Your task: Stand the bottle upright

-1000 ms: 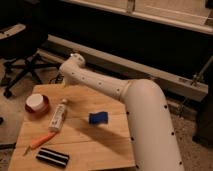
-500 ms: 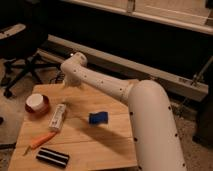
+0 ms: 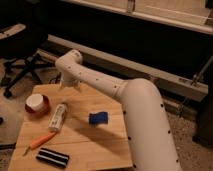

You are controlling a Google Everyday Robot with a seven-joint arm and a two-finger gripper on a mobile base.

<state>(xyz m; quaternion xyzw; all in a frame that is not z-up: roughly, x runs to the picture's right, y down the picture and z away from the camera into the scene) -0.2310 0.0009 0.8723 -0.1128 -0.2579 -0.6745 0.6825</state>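
The white bottle [image 3: 58, 117] lies on its side on the wooden table [image 3: 95, 145], left of centre, with its cap end toward the back. My gripper [image 3: 68, 84] hangs at the end of the white arm [image 3: 130, 105] over the table's far left part. It is above and behind the bottle and apart from it.
A red-and-white bowl [image 3: 36, 103] stands just left of the bottle. An orange carrot-shaped item [image 3: 40, 141] and a black bar [image 3: 52, 157] lie at the front left. A blue object [image 3: 98, 118] lies mid-table. An office chair [image 3: 20, 55] stands at the back left.
The arm's end has shifted only slightly over the far left of the table. The bottle and the other things have not moved.
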